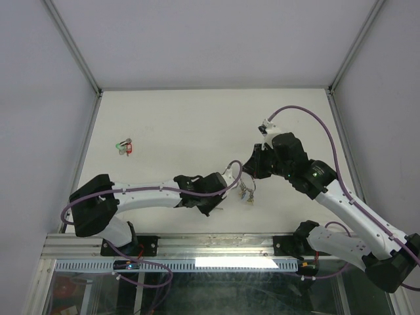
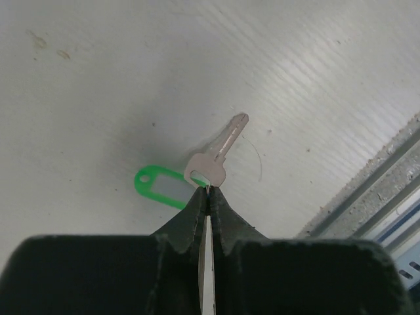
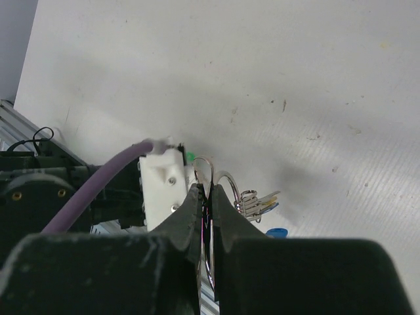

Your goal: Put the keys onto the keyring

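Observation:
My left gripper (image 2: 209,191) is shut on the head of a silver key (image 2: 218,152), whose blade points away from the fingers. Its green plastic tag (image 2: 163,188) shows just left of the fingertips, above the white table. My right gripper (image 3: 209,190) is shut on the thin silver keyring (image 3: 207,169). A bunch of small keys (image 3: 258,203) hangs from that ring, and a blue tag (image 3: 277,232) sits below them. In the top view both grippers meet near the table's front centre, left gripper (image 1: 224,195) beside right gripper (image 1: 245,176), with the keyring's bunch (image 1: 247,193) between them.
A small item with green and red tags (image 1: 124,146) lies on the table at the far left. Metal frame rails (image 1: 197,244) run along the near edge, and grey walls enclose the table. The left wrist's white mount (image 3: 161,186) sits close beside the right fingers.

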### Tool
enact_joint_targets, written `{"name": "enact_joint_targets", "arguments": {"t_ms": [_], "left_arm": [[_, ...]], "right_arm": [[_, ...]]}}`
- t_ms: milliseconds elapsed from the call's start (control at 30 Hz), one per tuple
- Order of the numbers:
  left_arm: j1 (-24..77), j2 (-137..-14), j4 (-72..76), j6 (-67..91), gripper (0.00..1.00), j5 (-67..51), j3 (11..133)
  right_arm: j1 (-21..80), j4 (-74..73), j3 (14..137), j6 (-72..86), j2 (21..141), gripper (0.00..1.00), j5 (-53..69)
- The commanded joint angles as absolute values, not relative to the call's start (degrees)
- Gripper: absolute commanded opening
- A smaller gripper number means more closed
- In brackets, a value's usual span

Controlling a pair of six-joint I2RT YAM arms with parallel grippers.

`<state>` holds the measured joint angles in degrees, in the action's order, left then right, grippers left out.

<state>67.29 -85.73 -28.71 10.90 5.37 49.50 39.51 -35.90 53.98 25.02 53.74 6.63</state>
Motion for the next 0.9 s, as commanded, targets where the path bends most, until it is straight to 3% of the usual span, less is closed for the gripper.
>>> {"name": "enact_joint_targets", "arguments": {"t_ms": [0,233,433,700,867], "left_arm": [[63.47,-87.55,-26.68,6.28,0.03,2.19,53.52],[61.25,-85.63,-23.32,7.19,0.25,2.19,53.09],[60.95,-79.66,-22.76,11.89,0.27,4.58,48.74],[61.99,-76.04,-23.39,21.53,0.44,7.45,45.72],[68.55,-77.52,-23.36,22.84,0.5,17.43,46.45]], "right_arm": [[39.21,-33.54,54.25,25.05,52.35,0.0,5.9],[39.2,-33.39,53.67,25.05,52.47,0.0,6.11],[39.21,-33.34,53.25,24.7,52.65,0.0,5.8],[39.2,-32.58,52.66,24.95,52.83,0.0,6.36],[39.21,-32.34,52.63,25.05,53.0,0.0,6.68]]}}
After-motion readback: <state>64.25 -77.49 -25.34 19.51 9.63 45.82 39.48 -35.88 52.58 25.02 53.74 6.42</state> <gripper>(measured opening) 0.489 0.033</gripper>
